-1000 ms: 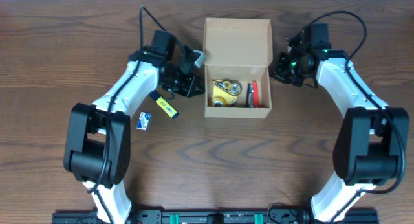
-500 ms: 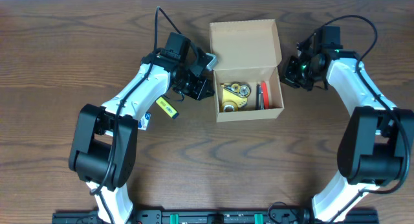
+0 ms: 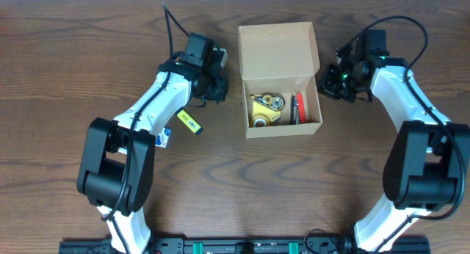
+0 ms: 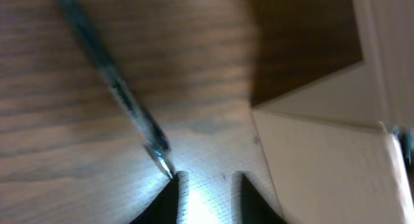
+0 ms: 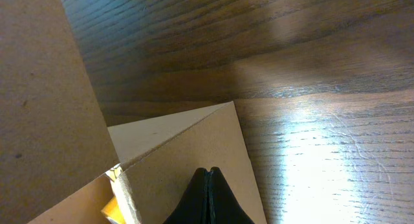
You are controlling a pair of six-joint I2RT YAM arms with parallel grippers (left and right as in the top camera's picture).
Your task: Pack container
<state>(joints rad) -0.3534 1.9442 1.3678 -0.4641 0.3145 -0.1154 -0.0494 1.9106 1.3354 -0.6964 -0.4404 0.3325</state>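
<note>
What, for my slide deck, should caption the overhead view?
Left gripper and right gripper flank the open, partly packed container.

White shells on left arm [image 3: 147, 105] and right arm [image 3: 400, 92], bulky black joint housings [image 3: 110, 173] by the base, thin black cables [image 3: 169, 23] looping over the wrists, green light [image 3: 335, 73] on the right wrist, black tapered fingers [image 4: 169, 199] on left gripper [image 4: 207, 179].

One box [image 3: 277, 48], one marker [image 3: 189, 121], one packet [image 3: 163, 139]
</note>
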